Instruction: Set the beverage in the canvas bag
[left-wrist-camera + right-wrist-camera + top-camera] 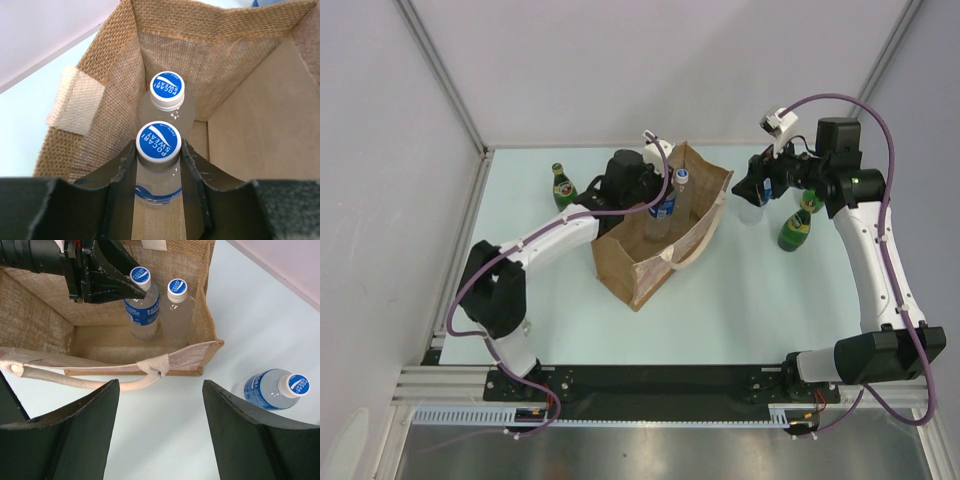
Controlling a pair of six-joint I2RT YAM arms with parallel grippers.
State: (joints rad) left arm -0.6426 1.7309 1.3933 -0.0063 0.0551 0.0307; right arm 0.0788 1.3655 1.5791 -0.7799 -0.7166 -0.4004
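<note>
Inside the canvas bag [645,275], mid-frame in the top view, a second bottle [167,90] stands in the far corner, just behind the beverage [157,142]. The two look close enough to touch. One cream strap handle [90,384] droops outside the near wall. On the table [750,300], a third clear bottle [272,390] sits at the lower right of the right wrist view. One green bottle [563,186] is at upper left, and two more [795,232] are at right. The left arm reaches over the bag's rim. The left claw [157,152] is part-closed and pinches the beverage below its blue cap, upright and low in the bag. Whether it touches the bag's floor, I can't tell. The right claw [160,430] hangs beside the bag, jaws spread wide, gripping nothing.
</note>
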